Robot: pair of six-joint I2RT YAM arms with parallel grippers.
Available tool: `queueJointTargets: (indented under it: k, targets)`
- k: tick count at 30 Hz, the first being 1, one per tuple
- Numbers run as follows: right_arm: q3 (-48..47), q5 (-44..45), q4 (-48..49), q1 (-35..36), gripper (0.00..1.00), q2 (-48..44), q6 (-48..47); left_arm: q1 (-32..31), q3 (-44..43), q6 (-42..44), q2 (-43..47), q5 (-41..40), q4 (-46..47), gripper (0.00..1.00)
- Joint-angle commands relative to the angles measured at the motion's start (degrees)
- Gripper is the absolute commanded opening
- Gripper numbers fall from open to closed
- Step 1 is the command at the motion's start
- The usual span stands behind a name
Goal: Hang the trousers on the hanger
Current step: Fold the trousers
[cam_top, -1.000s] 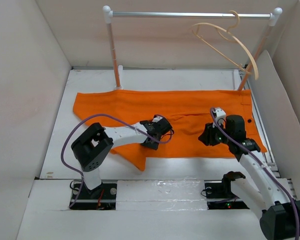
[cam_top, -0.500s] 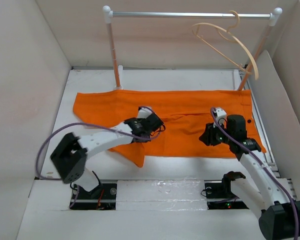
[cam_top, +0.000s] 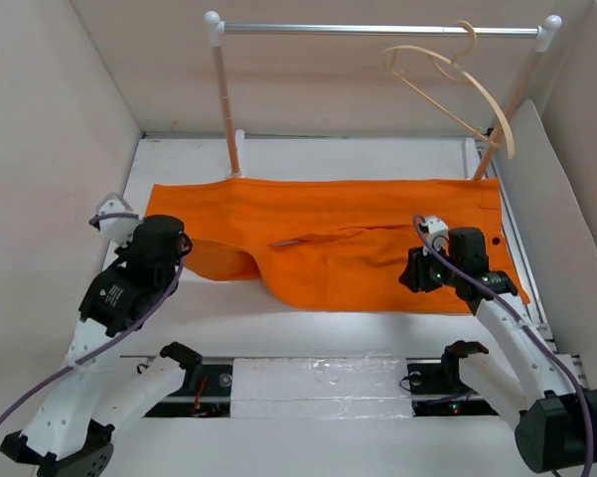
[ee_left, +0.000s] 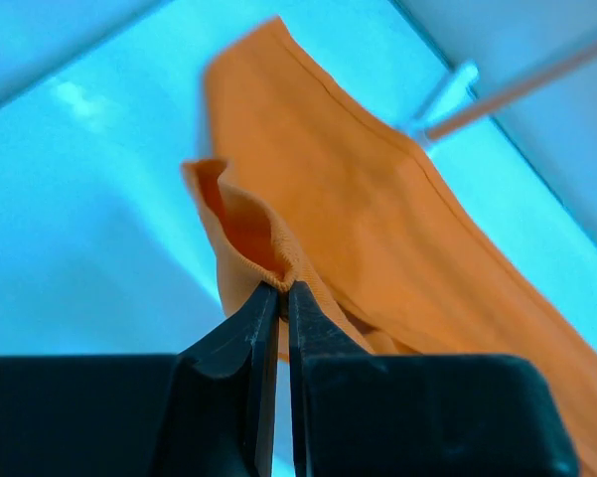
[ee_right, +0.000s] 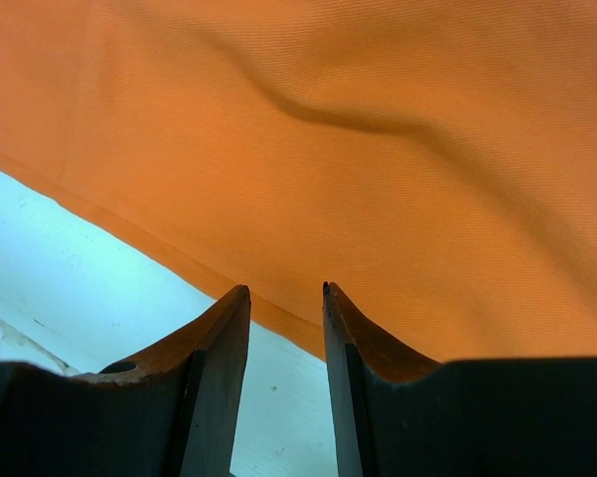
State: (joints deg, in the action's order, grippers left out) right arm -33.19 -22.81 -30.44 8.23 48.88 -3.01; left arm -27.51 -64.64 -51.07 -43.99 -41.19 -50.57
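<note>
The orange trousers [cam_top: 358, 229] lie flat across the table, their long side left to right. My left gripper [cam_top: 182, 252] is at their left end, shut on a pinched fold of the near leg's edge [ee_left: 248, 234]; the grip shows at the tips in the left wrist view [ee_left: 283, 288]. My right gripper [cam_top: 414, 274] is open and empty over the trousers' near edge [ee_right: 358, 129], with fabric just beyond its tips in the right wrist view [ee_right: 285, 290]. The pale wooden hanger [cam_top: 504, 127] hangs tilted from the rail at the back right.
A silver rail [cam_top: 377, 30] on two posts [cam_top: 225, 109] spans the back of the table. White walls close in on the left, back and right. A slanted white panel [cam_top: 536, 199] stands at the right edge.
My left arm has swung from the middle of the trousers far to the left, drawing the held fabric with it, so the folded near leg now stretches leftward. The right gripper has barely moved.
</note>
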Motion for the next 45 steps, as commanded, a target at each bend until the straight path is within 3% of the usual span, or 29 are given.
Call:
queueJointTargets:
  k: [1, 5, 8, 10, 13, 16, 18, 22, 29, 31, 36, 41, 45]
  targets:
    - [-3.4, 1.2, -1.2, -0.2, 0.41, 0.1, 0.2, 0.4, -4.6, -9.8, 0.8, -16.6, -9.8, 0.0]
    - [-5.0, 2.2, -2.0, -0.2, 0.42, 0.7, -0.5, 0.4, -8.4, -12.6, 0.4, -22.7, -13.3, 0.0]
    - [-5.4, 2.2, -1.8, -0.2, 0.42, 1.4, -0.9, 0.4, -5.3, -5.2, 2.2, -19.3, -4.7, 0.0]
    - [-5.7, 2.3, -1.4, -0.2, 0.42, 1.7, -0.9, 0.4, -3.4, 2.2, 3.4, -16.0, 6.4, 0.0]
    - [-7.1, 2.6, -3.3, -0.2, 0.42, 2.0, -0.9, 0.4, -6.0, 3.1, -0.3, -15.8, 11.2, 0.0]
    - [-7.8, 5.8, -5.6, -0.2, 0.49, 0.1, 0.3, 0.4, -12.6, 2.9, -4.5, -20.0, 8.7, 0.0]
    - [-7.4, 7.6, -4.6, -0.2, 0.61, -1.2, 1.5, 0.4, -14.6, 4.7, -4.6, -22.6, 10.2, 0.0]
    - [-9.6, 10.0, -5.0, -2.4, 0.65, -0.1, 5.2, 0.4, -12.8, 14.5, -2.2, -27.7, 17.9, 0.0]
    - [-8.3, 8.7, -3.2, -16.2, 0.65, 3.9, 7.8, 0.4, -10.9, 9.3, -1.7, -30.8, 6.2, 0.0]
    - [-7.8, 9.2, -3.7, -20.0, 0.65, 4.2, 8.5, 0.4, -11.2, 14.3, -0.8, -25.8, 8.7, 0.0]
    - [-6.5, 12.1, -4.9, -30.9, 0.62, 6.4, 11.7, 0.4, -7.8, 15.0, 2.2, -11.5, 12.0, 0.0]
    - [-6.4, 17.9, -7.8, -47.3, 0.57, 9.9, 12.4, 0.4, -4.6, 22.0, 4.2, -8.9, 16.3, 0.0]
    - [-8.6, 20.6, -11.5, -59.2, 0.55, 16.7, 11.5, -4.3, -2.6, 25.6, 6.0, -10.5, 19.0, 0.0]
